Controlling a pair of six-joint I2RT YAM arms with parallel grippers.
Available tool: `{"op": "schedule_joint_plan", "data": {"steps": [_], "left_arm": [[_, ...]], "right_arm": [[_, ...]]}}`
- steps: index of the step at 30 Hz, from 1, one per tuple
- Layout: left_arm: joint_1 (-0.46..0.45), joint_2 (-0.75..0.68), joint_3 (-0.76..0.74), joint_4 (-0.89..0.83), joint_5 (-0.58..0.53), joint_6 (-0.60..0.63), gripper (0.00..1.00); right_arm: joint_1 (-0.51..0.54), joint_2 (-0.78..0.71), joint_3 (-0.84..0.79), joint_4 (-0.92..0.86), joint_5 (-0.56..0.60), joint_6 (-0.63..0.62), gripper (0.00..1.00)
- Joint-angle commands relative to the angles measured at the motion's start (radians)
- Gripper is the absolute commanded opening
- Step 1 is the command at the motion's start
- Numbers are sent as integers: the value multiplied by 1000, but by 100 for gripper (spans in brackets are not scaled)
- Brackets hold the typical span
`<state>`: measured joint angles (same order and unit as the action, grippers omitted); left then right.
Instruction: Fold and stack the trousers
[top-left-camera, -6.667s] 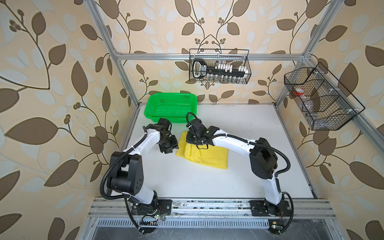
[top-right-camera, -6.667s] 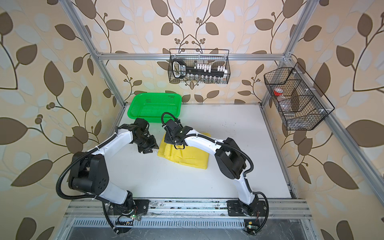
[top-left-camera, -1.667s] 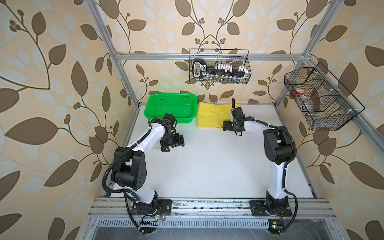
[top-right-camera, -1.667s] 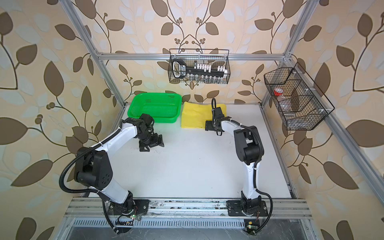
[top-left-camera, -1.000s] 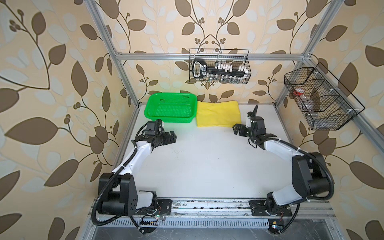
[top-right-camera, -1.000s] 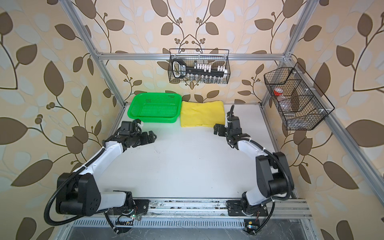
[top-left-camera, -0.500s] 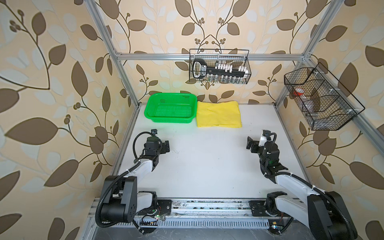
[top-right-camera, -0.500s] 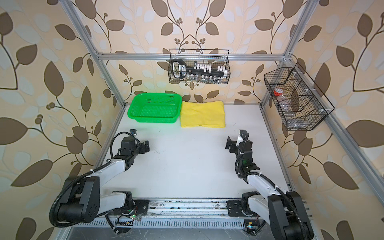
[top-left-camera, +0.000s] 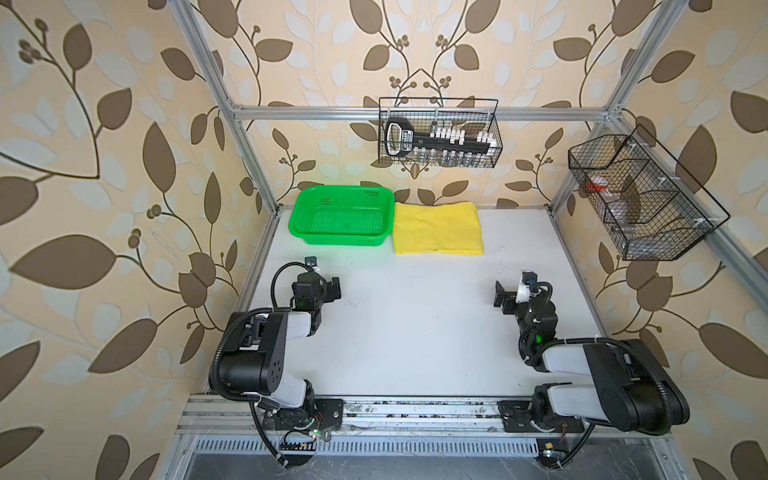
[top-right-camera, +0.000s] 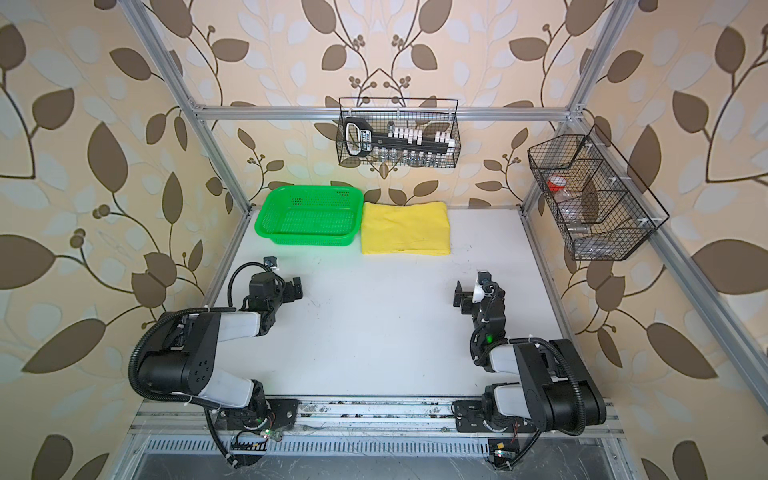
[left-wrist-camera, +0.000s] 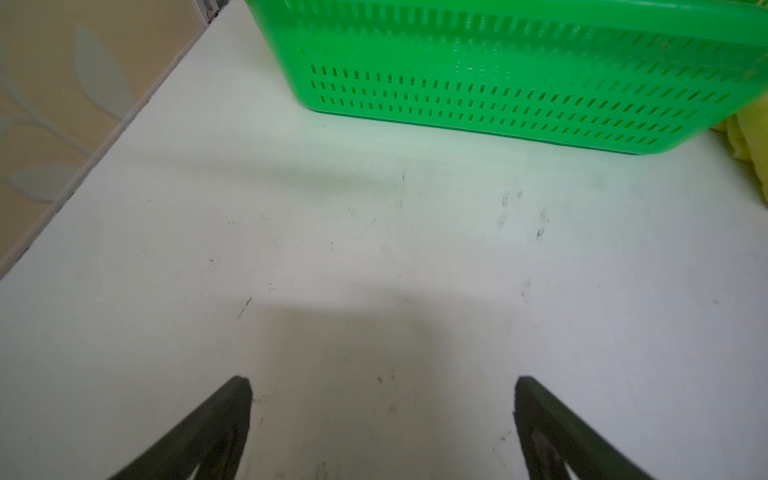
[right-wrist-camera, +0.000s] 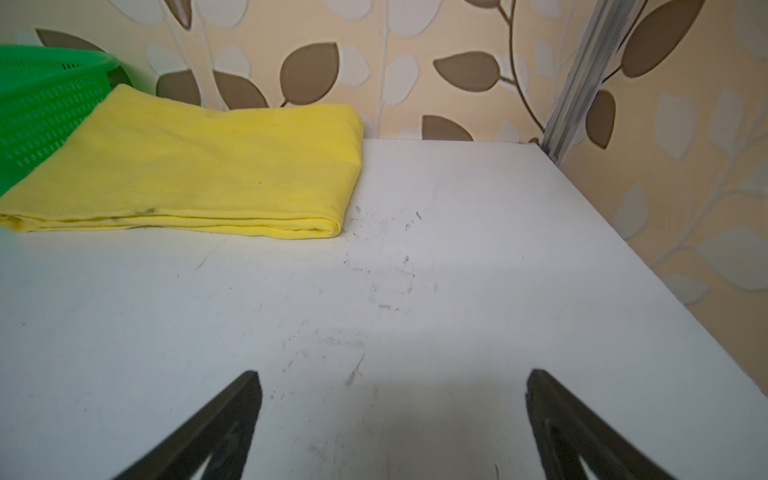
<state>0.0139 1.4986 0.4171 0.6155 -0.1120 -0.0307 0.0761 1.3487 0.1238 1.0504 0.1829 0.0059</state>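
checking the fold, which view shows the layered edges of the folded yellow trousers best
The right wrist view: its low angle shows the stacked fold edges of the trousers. Both top views show only a flat rectangle beside the green basket. The left wrist view catches just a yellow sliver.

The trousers (top-left-camera: 437, 228) are plain yellow, the basket (top-left-camera: 341, 240) green, the table (top-left-camera: 415, 332) white, the wall (top-left-camera: 104, 199) beige with brown leaves.

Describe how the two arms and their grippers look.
Both the left arm and right arm have bulky black joint housings, white links and looping black ribbed cables. The left gripper and right gripper carry flat, black, tapering fingers.
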Motion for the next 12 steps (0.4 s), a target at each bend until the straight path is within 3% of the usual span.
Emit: {"op": "schedule_joint_plan", "data": {"steps": [1, 5, 8, 12], "left_arm": [[11, -4, -5, 72, 4, 3, 99], [11, -2, -4, 72, 5, 2, 99], [11, -5, -6, 72, 5, 1, 99], [12, -10, -8, 75, 4, 3, 99]], "right_arm": [[-7, -6, 16, 42, -5, -17, 100], [-6, 1, 22, 45, -14, -18, 100], [-74, 12, 57, -8, -136, 12, 100], [-61, 6, 50, 3, -113, 3, 100]]}}
